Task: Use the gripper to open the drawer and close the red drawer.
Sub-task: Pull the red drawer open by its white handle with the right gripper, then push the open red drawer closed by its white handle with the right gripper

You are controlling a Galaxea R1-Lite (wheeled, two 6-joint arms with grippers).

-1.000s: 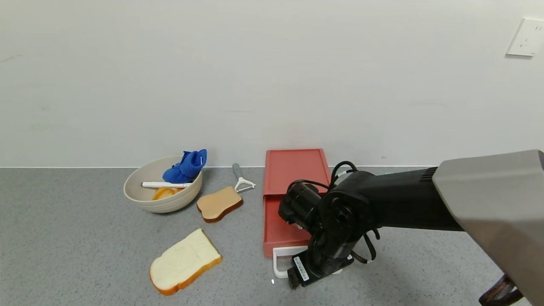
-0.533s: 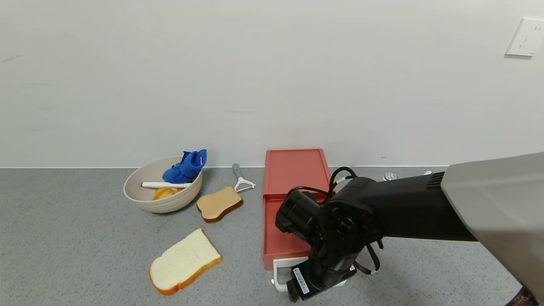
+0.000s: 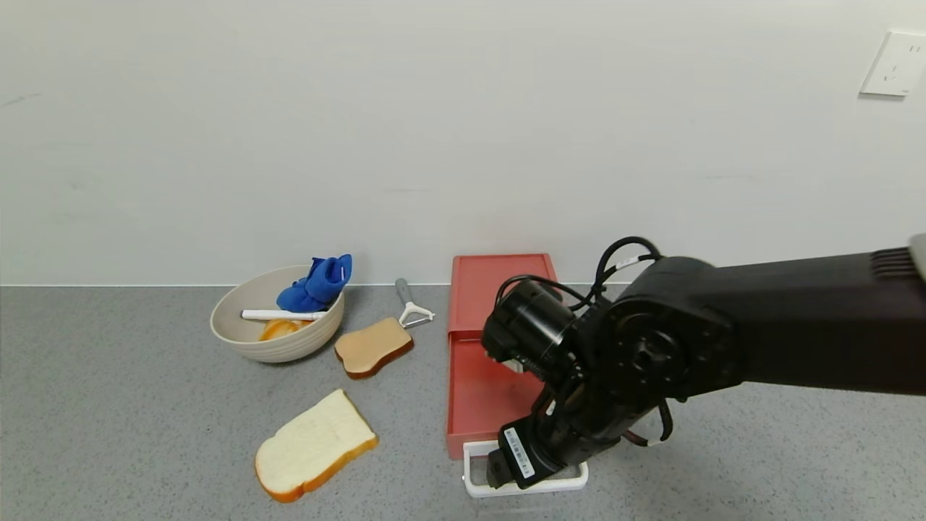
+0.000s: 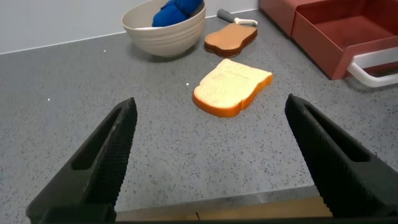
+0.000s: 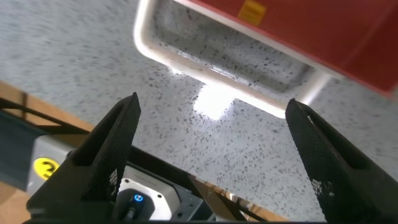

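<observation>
No text can be read anywhere. A white printed label [image 3: 520, 449] sits on the wrist housing of the right pincer [image 5: 211, 109], but its small dark print cannot be made out. In the right wrist view a yellow sticker [image 5: 251, 10] sits on the red front of the drawer [image 3: 482, 365], just beyond the pincer's tips, with nothing readable on it. A round yellow tag [image 5: 45, 168] bearing a dark mark shows below the bench [image 3: 145, 405] edge, beside one finger; the mark may be a digit but cannot be told.
</observation>
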